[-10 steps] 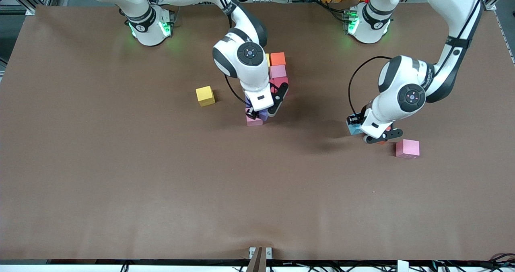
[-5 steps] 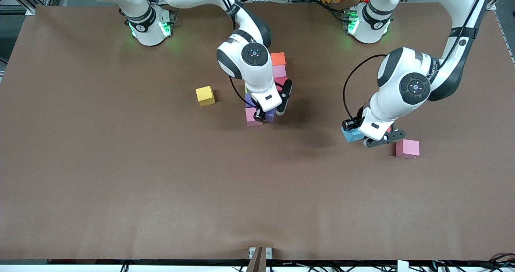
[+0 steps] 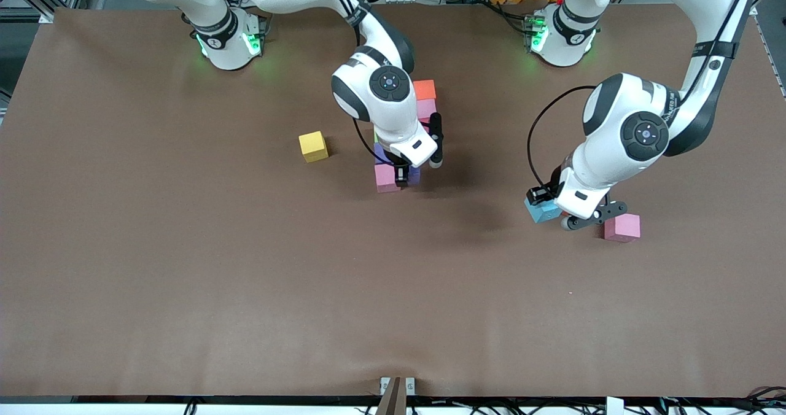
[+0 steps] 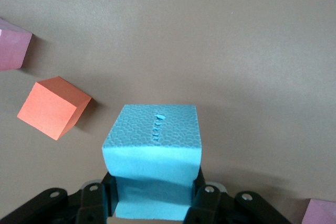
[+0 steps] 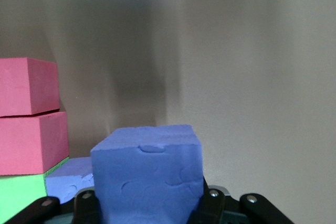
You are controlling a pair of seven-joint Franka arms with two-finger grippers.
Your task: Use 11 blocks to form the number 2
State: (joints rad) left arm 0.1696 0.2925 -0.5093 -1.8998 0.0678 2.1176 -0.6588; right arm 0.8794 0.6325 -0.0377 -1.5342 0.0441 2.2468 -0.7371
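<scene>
A column of blocks stands mid-table: orange (image 3: 424, 89), pink (image 3: 425, 108), and nearest the camera another pink (image 3: 386, 178). My right gripper (image 3: 408, 174) is over that nearer end, shut on a purple block (image 5: 149, 171). Beside it the right wrist view shows two stacked-looking pink-red blocks (image 5: 29, 114), a green one (image 5: 21, 198) and a second purple one (image 5: 71, 179). My left gripper (image 3: 551, 210) is shut on a light blue block (image 3: 540, 211) (image 4: 152, 150), held high over the table. A red-orange block (image 4: 52, 107) lies just past it.
A lone yellow block (image 3: 313, 146) sits toward the right arm's end of the cluster. A loose pink block (image 3: 621, 227) (image 4: 13, 51) lies beside the left hand. The brown table (image 3: 245, 280) stretches wide toward the front camera.
The right hand turned and shifted slightly over the cluster, still gripping the purple block. The left hand drifted toward the front camera with the blue block, closer to the loose pink one.
</scene>
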